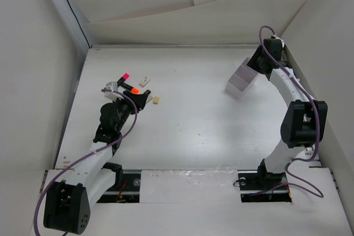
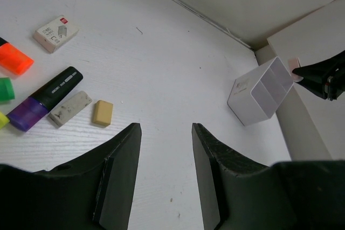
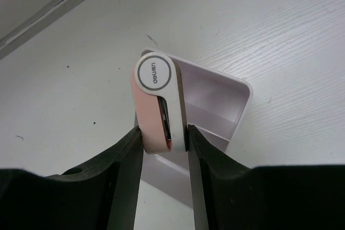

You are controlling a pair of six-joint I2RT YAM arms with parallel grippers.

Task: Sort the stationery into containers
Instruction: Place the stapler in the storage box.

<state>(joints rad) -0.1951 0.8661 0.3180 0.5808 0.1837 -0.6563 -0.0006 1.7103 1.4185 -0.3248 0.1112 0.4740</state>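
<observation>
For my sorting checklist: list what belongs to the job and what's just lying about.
Job: orange highlighter, purple-capped highlighter, grey eraser, tan eraser, small white box, white tray, stapler in the right gripper.
Lying about: nothing.

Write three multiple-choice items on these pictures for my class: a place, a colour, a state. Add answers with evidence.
1. Where does the white tray stand? A) far right of the table B) among the markers C) between the arms' bases
2. What colour caps the black marker beside the grey eraser? A) red B) purple C) white
3. How is the right hand? A) open, empty B) shut on a marker C) shut on a pink-and-white stapler
Answers: 1 A, seen in the top view; 2 B, left wrist view; 3 C, fingers press the stapler's sides.
</observation>
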